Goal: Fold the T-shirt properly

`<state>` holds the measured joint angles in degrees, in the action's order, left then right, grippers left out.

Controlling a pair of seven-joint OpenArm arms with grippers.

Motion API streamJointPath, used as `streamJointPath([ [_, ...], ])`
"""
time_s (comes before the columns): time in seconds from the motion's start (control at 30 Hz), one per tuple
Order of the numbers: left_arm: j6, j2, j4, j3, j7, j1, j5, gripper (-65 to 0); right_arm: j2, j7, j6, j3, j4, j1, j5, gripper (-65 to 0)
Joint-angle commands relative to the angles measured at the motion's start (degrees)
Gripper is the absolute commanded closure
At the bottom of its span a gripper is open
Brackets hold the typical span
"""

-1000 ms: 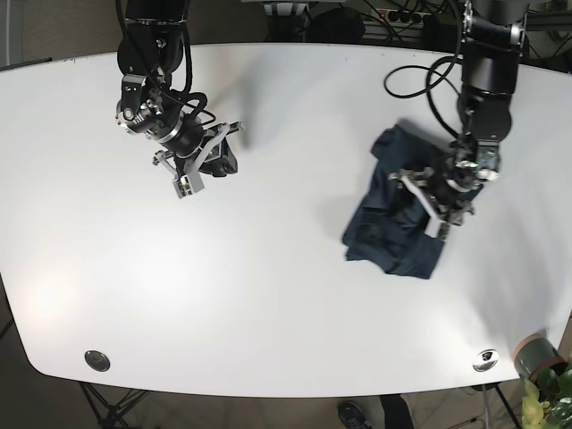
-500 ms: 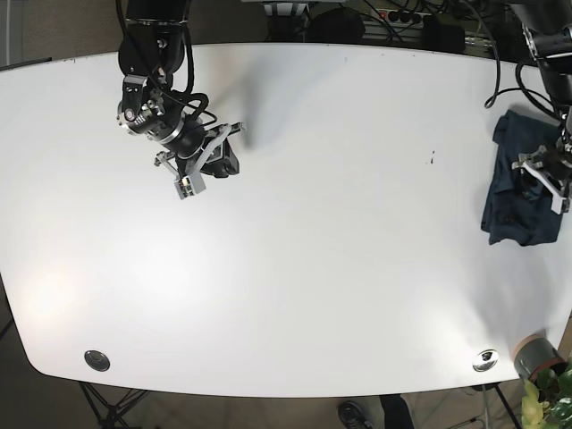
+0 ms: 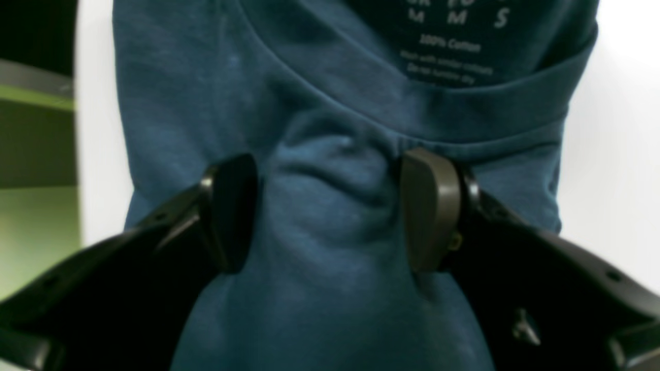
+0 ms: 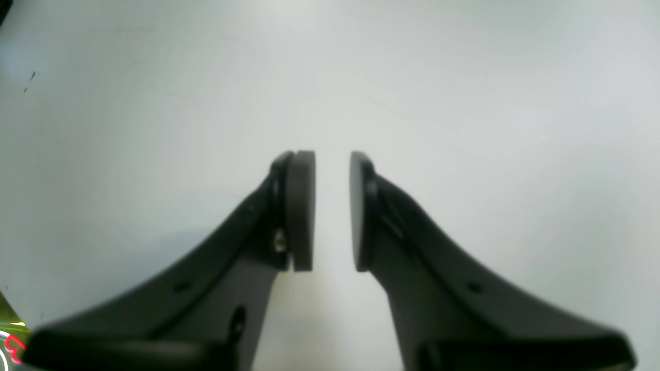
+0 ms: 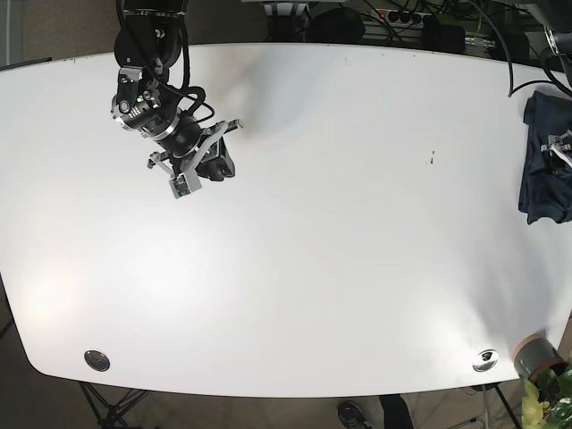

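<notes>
**Folded shirt is set aside at the table edge**

The T-shirt (image 5: 542,159), bundled at the far right edge of the base frame, lies under the open jaws of the left gripper (image 3: 330,211). The right gripper (image 4: 332,211), at the upper left, is held slightly apart over the bare table (image 5: 340,250).

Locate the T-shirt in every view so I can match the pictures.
Base: the T-shirt lies bunched at the far right edge of the white table, partly cut off by the frame.
Left wrist: it fills the centre, its fabric bunched between the pads of the left gripper; a printed label shows at the top.
Right wrist: not in it; only the right gripper over bare table.
Shared landmark: the white table.
</notes>
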<state>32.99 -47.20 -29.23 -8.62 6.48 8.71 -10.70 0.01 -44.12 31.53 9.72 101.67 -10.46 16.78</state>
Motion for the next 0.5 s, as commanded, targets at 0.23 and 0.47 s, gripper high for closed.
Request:
streamJointPath([
  [0.23,-0.8,-1.0,-24.6,-0.1,2.3,-3.5,2.0,-39.6,0.2,1.6,0.16,1.3,7.7,-3.0,0.9,-10.8],
  [0.47,-0.8,5.4,-36.0,-1.8,2.3,-4.0,2.3,-39.6,0.3,2.2,0.16,6.9,7.9,-3.1,0.7,-10.8],
])
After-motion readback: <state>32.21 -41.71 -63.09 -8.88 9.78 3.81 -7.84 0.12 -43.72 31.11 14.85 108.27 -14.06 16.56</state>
